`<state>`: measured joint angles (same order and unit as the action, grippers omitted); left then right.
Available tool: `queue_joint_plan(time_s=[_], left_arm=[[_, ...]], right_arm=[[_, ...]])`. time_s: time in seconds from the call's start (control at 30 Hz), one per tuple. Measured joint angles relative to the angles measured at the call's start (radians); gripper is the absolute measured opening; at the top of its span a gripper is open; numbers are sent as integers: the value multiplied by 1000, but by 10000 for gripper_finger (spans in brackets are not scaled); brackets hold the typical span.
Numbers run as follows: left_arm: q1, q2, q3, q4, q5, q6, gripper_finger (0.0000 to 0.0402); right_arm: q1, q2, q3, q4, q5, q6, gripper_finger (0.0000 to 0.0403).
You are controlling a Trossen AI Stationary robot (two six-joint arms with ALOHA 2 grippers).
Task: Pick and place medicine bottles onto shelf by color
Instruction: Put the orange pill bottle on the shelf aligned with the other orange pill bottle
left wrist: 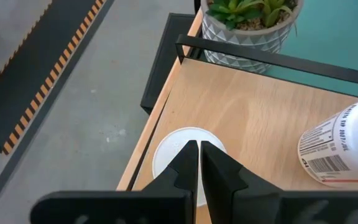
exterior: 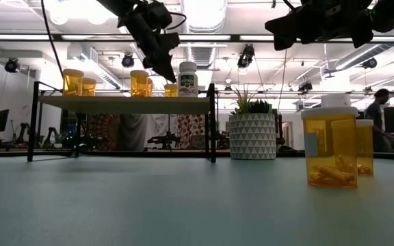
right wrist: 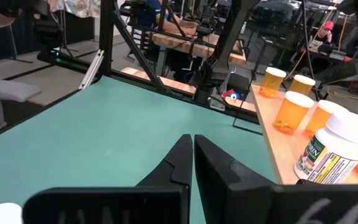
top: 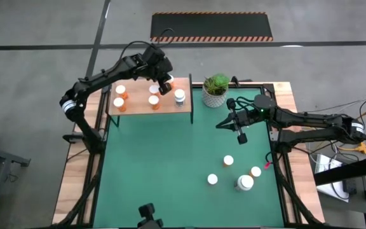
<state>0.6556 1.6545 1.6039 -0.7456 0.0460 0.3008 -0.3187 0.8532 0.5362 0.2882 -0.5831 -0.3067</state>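
White bottle [left wrist: 344, 148] label: barcode, print unreadable.

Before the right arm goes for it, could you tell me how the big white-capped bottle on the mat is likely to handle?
The large bottle stands upright and looks wider than the orange bottles near it, so it probably resists tipping but needs wide-open jaws. Its smooth round wall may slip or twist in a light grip. If knocked over, it would likely roll across the green mat.

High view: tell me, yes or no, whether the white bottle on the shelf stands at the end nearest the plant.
Yes: the white bottle stands at the shelf's end closest to the potted plant, with the orange bottles farther along.
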Motion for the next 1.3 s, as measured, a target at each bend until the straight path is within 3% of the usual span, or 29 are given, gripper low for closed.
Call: queue_joint_plan(time_s=[0.33,0.83,1.3], left_arm=[[2,14,0,-11,-31,-7,1],[2,-40,0,-175,-190,-33,1],[2,-59,1,-191,-229,-34,1]], right_arm=[[0,0,0,0,0,0,9],[0,0,0,-2,1,0,9],[0,0,0,-3,1,0,9]])
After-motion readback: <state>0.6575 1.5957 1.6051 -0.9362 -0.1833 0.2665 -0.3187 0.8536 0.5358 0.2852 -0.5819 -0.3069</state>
